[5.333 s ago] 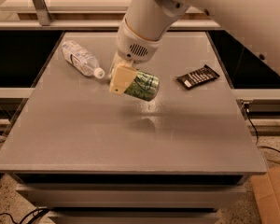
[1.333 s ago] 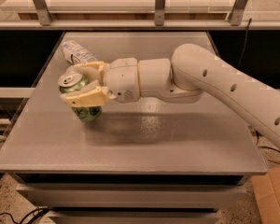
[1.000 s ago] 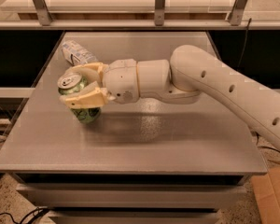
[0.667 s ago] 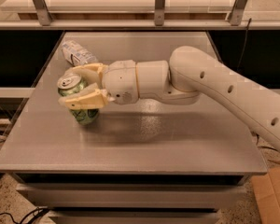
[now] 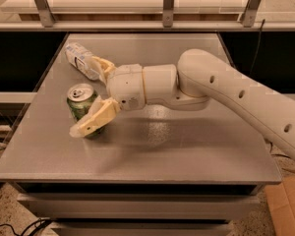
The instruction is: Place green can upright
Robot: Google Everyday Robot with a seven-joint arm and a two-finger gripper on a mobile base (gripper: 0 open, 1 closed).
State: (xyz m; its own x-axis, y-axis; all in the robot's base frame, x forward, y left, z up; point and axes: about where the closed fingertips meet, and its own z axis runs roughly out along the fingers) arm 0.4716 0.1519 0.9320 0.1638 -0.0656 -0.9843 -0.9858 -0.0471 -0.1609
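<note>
The green can, with its silver top and pull tab facing up, stands upright on the grey table near the left edge. My gripper reaches in from the right and is open around the can's right side. The near finger lies across the front of the can's lower part. The far finger is well behind the can, next to the bottle. The can stands on the table on its own.
A clear plastic bottle lies on its side at the back left, just behind the far finger. My white arm crosses the right half of the table. A cardboard box sits on the floor at the lower right.
The fingers have spread apart and let go of the can. The can stays upright on the table at the same spot.
</note>
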